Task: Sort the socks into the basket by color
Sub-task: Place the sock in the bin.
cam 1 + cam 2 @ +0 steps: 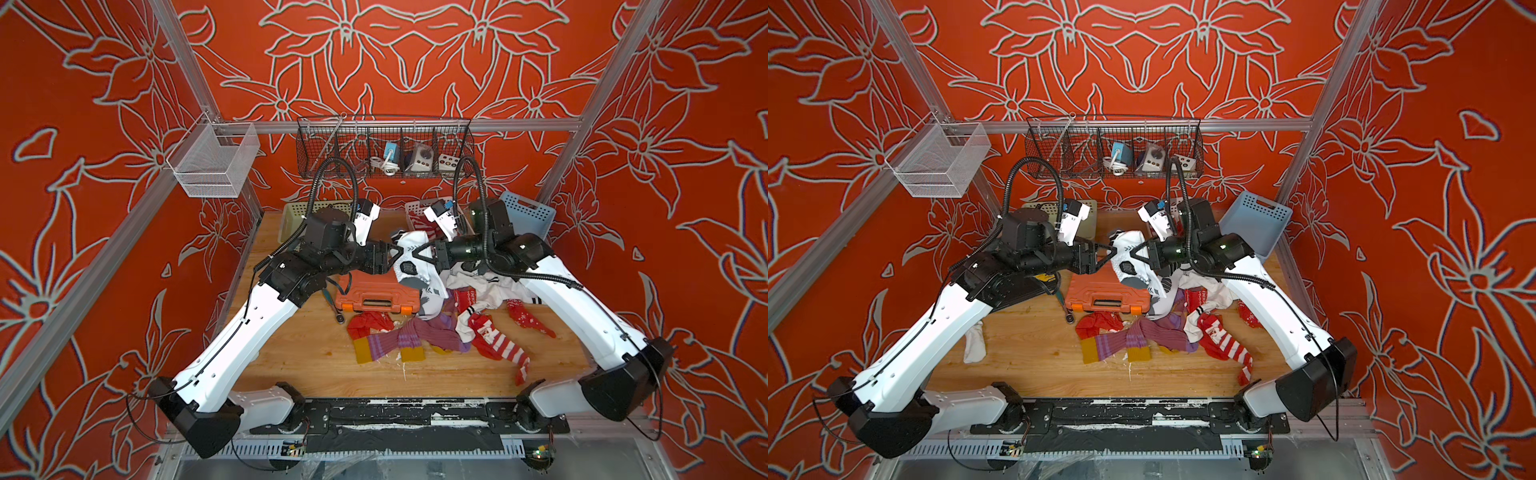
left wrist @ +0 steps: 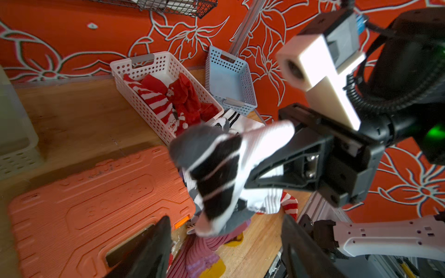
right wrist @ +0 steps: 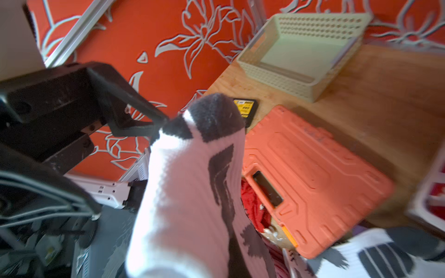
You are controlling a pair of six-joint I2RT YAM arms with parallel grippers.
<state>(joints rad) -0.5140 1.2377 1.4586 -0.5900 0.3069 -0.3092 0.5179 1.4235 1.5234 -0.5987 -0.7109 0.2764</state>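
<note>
Above the orange case [image 1: 376, 296] on the counter [image 1: 291, 357] | white sock [image 1: 409, 268] is hanging in the air | right end effector [image 1: 420, 252] is pinching it tight | left end effector [image 1: 398, 258] is gaping wide at its grey toe | other socks [image 1: 432, 332] are lying heaped beside the case

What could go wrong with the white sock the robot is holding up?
1. Only the right gripper pinches the white fabric sock with black-grey marks; the left gripper is open. The sock might slip and drop onto the orange plastic tool case below.
2. The perforated blue plastic basket stands upright by the back wall, so a sock dropped short may miss it.
</note>
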